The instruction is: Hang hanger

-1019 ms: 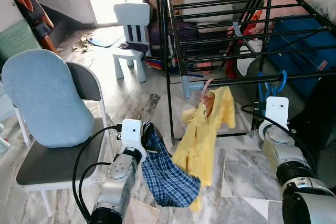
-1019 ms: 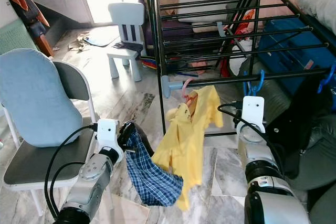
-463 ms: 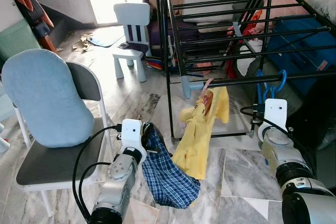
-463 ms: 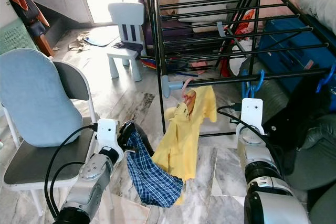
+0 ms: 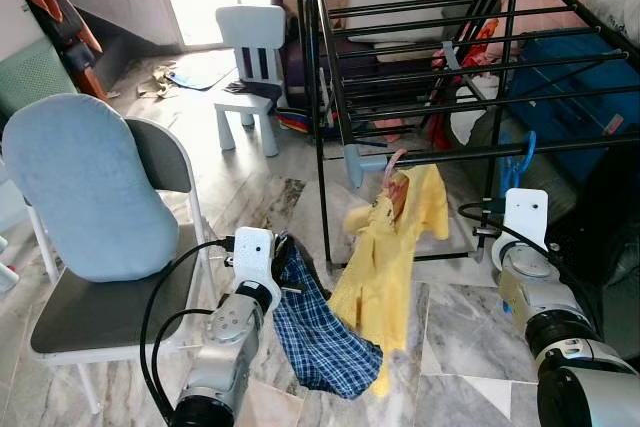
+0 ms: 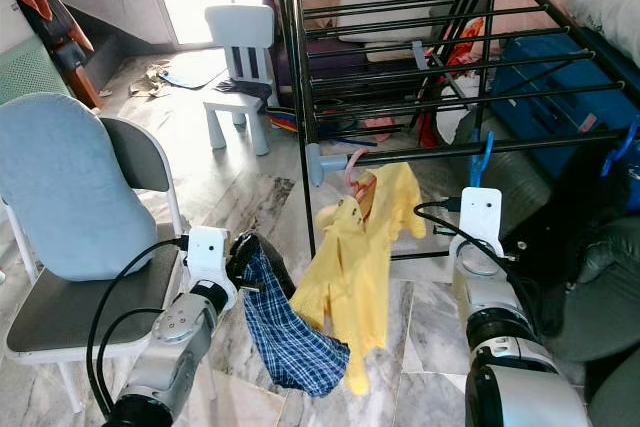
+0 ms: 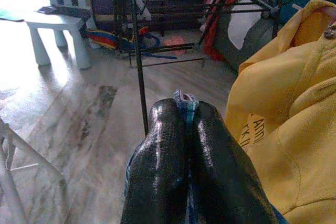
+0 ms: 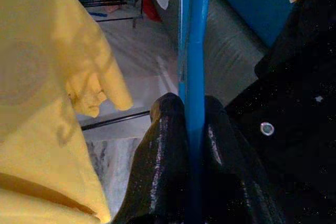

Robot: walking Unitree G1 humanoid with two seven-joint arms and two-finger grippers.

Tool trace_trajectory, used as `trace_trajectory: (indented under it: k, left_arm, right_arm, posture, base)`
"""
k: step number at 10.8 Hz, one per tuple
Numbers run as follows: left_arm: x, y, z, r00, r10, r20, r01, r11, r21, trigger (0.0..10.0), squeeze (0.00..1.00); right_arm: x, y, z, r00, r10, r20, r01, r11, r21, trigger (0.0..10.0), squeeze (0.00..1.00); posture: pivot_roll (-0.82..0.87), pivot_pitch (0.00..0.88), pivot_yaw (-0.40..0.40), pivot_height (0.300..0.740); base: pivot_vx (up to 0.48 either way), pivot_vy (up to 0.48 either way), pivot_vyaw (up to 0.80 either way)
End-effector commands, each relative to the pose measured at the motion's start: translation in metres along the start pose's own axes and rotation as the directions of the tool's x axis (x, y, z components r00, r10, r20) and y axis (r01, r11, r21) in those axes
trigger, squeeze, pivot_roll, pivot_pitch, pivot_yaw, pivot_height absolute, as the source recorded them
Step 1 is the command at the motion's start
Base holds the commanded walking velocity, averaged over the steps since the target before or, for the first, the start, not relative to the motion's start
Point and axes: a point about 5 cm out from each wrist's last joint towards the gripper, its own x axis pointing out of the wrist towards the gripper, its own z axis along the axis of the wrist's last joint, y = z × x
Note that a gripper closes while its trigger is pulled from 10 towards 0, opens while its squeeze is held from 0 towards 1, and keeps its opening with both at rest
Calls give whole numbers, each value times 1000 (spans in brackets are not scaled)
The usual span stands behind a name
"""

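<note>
At the near rail of the black drying rack (image 5: 420,67), toward one o'clock in the head views, the right gripper (image 8: 191,114) had its fingers (image 8: 163,145) pinched on the blue hanger (image 5: 519,161), whose top reached the rail. Just beside it at twelve o'clock, a yellow shirt (image 5: 385,262) hung from a pink hanger (image 5: 393,162) on that rail. At eleven o'clock, low beside the grey chair (image 5: 95,247), the left gripper (image 7: 184,114) was clamped tight on a blue plaid cloth (image 5: 320,332).
</note>
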Motion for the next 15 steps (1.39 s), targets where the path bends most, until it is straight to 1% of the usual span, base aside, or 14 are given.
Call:
trace_trajectory:
  k: [1,3,4,5,6,8,9,11,12,14,15]
  left_arm:
    - [2,1,1,1000,3,-2,-3,1000,6,10000,0]
    - [2,0,1,1000,4,-1,-4,1000,4,10000,0]
    - [2,-1,2,1000,4,7,-4,1000,0,10000,0]
    - [2,-1,3,1000,21,19,-21,1000,1,10000,0]
    - [1,0,4,999,41,25,-41,999,15,10000,0]
    - [-1,3,1,998,57,19,-57,998,20,10000,0]
    - [-2,4,0,998,62,15,-62,998,26,10000,0]
    - [0,1,1,998,56,14,-57,998,38,10000,0]
    - [1,0,1,998,56,14,-57,998,41,10000,0]
    - [0,1,0,998,59,8,-60,997,43,10000,0]
    - [-1,1,-1,998,61,5,-61,997,46,10000,0]
  right_arm:
    - [1,1,5,1000,7,17,-8,1000,8,0,0]
    - [-1,4,6,999,29,40,-29,1000,4,0,0]
    - [-3,5,9,996,39,85,-39,999,-2,0,0]
    - [-7,6,7,993,47,108,-48,999,2,2902,0]
    - [-14,6,-1,991,56,123,-56,998,-10,10000,0]
    - [-33,3,-30,989,59,134,-61,998,9,10000,0]
    - [-41,3,-41,990,63,127,-66,998,14,10000,0]
    - [-52,1,-51,989,68,129,-68,998,-1,10000,0]
    - [-55,0,-33,967,65,245,-65,998,-9,10000,0]
    - [-56,-6,-13,944,25,330,-26,1000,0,10000,0]
    - [-55,-8,-1,932,23,361,-23,1000,-4,10000,0]
  posture:
    - [-202,0,76,740]
    - [-206,0,75,740]
    - [-208,0,74,740]
    - [-210,0,72,740]
    - [-208,0,69,740]
    - [-209,0,68,740]
    - [-212,0,71,740]
    - [-215,0,74,740]
    - [-215,0,74,740]
    - [-214,0,73,740]
    - [-217,0,71,740]
  base:
    - [0,0,0]
    - [0,0,0]
    - [0,0,0]
    - [0,0,0]
    - [0,0,0]
    - [0,0,0]
    - [0,0,0]
    - [0,0,0]
    - [0,0,0]
    - [0,0,0]
    - [0,0,0]
